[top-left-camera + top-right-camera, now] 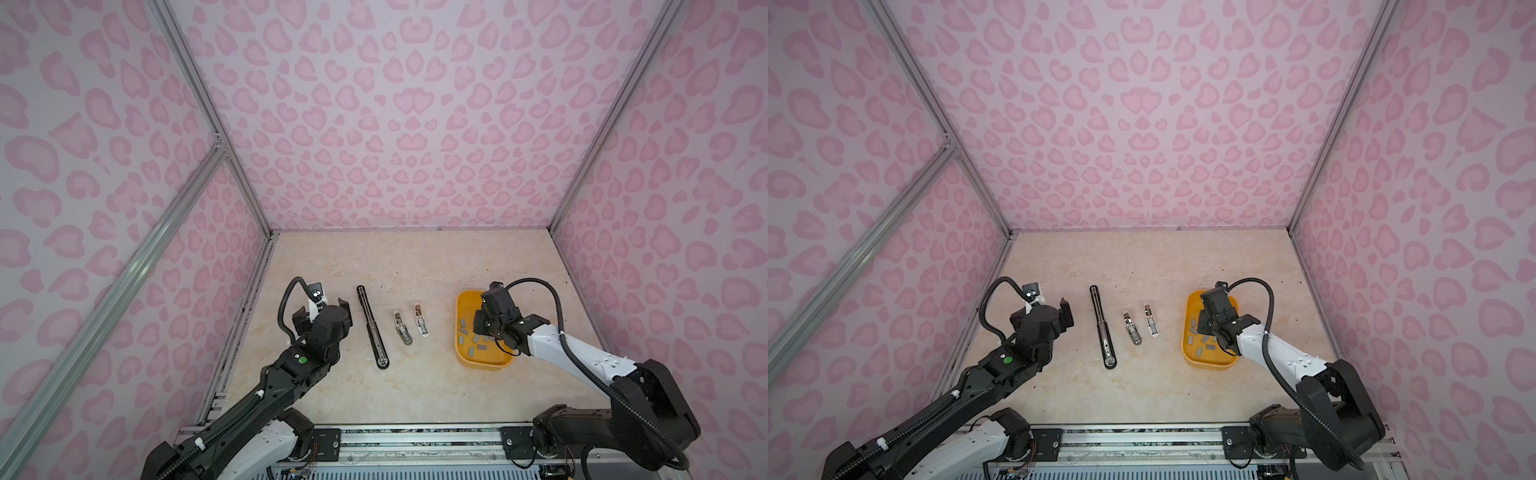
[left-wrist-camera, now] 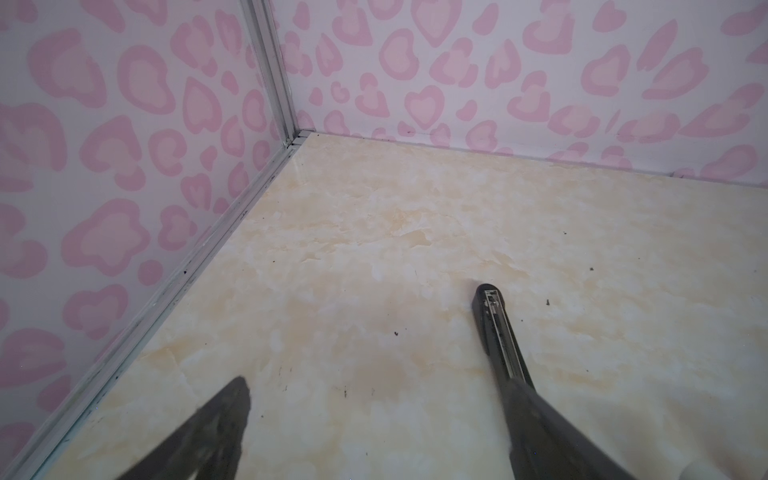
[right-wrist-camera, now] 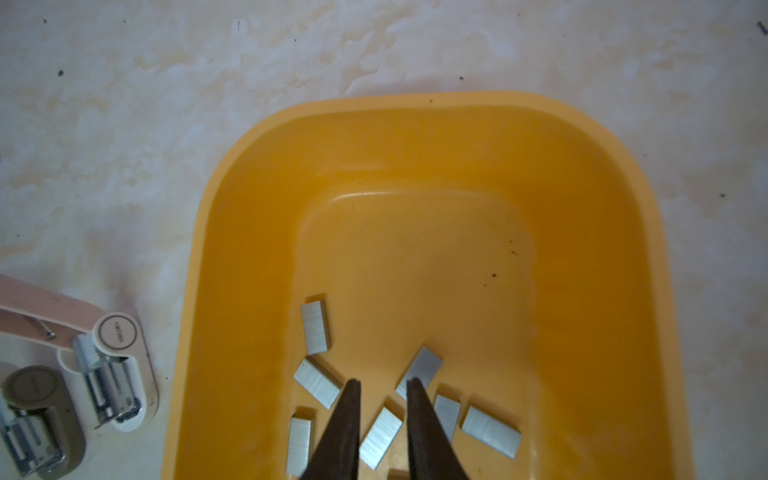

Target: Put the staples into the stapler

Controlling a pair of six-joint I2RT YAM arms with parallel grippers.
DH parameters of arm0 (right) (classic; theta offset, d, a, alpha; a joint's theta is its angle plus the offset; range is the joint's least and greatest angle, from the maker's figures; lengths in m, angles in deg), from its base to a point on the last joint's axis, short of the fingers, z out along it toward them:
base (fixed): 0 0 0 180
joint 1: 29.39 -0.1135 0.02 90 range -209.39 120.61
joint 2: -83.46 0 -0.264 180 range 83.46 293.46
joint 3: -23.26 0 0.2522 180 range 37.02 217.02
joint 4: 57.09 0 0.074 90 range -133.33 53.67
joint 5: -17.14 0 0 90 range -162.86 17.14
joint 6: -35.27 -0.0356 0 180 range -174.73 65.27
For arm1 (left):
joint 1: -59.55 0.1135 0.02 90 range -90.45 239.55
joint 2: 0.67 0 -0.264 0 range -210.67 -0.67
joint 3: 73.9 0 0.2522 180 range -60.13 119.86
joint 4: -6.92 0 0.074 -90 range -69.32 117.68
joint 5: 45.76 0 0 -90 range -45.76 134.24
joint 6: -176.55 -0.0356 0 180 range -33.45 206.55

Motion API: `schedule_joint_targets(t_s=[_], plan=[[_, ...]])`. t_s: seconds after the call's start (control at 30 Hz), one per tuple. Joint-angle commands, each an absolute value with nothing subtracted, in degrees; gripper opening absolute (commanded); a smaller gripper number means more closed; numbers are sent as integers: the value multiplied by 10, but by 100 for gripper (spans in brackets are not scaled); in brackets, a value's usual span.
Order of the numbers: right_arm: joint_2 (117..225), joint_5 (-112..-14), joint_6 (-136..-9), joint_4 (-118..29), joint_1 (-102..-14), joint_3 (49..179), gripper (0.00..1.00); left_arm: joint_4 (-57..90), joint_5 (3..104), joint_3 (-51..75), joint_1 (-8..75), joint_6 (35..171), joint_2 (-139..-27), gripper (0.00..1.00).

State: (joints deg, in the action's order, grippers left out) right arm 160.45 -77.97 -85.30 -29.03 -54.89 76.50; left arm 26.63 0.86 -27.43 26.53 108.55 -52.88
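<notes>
Several staples lie scattered in a yellow tray near the desk's right edge, crowding the right claw, which is narrowly parted above the strips; grip empty. Two small staplers and a long black stapler lie mid-desk. The left claw gapes, empty.

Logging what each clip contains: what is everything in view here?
staples: at least seven showing, grey, in the tray
tray: one, yellow, table's right side
long stapler: one, black, left of centre
olive stapler: one, olive, centre
white stapler: one, white and pink, between olive stapler and tray
table: one, cream marble
walls: three, pink spotted print
left tool: one, black, wide open over bare table beside the long stapler
right tool: one, black, narrowly parted, down in the tray over the staples
</notes>
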Motion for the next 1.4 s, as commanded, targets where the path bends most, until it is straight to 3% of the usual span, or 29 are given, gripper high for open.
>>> schedule_joint_targets(t_s=[0.0, 0.13, 0.93, 1.23, 1.37], plan=[[1635, -747, -829, -327, -549, 768, 23, 236, 53, -265, 281, 1060, -536, 96], [1669, -744, -818, -329, -550, 785, 23, 227, 105, -277, 309, 1059, -522, 96], [1791, -770, -800, -295, -583, 866, 28, 212, 97, -288, 317, 1056, -524, 96], [1817, -823, -803, -260, -597, 885, 26, 211, 98, -287, 318, 1057, -525, 96], [1824, -838, -805, -252, -603, 889, 20, 212, 99, -287, 318, 1058, -523, 96]])
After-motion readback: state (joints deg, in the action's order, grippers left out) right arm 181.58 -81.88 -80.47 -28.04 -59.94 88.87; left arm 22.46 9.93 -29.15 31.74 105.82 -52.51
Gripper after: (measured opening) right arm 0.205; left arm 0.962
